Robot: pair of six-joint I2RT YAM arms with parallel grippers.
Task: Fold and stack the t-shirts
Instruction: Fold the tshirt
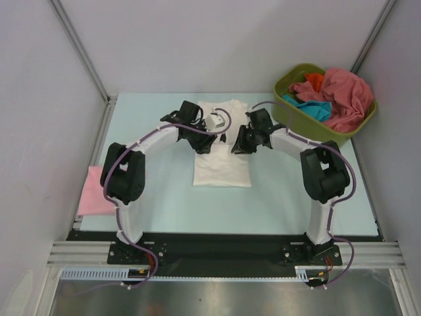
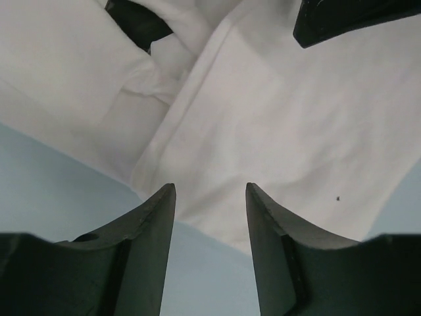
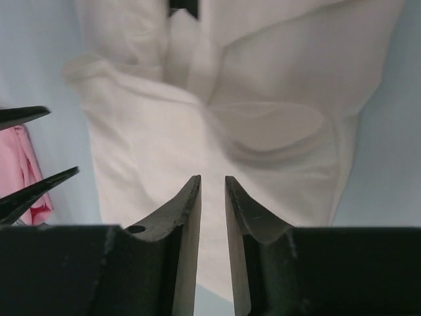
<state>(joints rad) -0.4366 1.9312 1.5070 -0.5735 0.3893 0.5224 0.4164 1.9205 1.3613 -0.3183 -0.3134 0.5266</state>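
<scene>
The white t-shirt (image 1: 222, 168) lies at the middle of the pale blue table (image 1: 164, 204), folded into a narrow upright oblong with its near edge straight. Its far half is rumpled, with soft overlapping folds and a bunched lump near the collar end. The left wrist view shows a long diagonal fold edge across the cloth and one tiny dark speck (image 2: 338, 197).

The left tool (image 1: 202, 143) hovers over the shirt's left side. It is released, fingers partly apart with nothing between them. The right tool (image 1: 238, 145) sits over the shirt's right side. It is almost clenched, only a thin slit between its fingers, and no cloth is caught in it.

A light pink t-shirt (image 1: 92, 191) lies flat at the table's left edge, well apart from the white one. At the far right stands an olive-green tub (image 1: 289, 89) heaped with crumpled tees: a rose-red one (image 1: 345, 92) on top, an orange one (image 1: 314, 79) behind it and a teal one (image 1: 312, 108) at the near side.
</scene>
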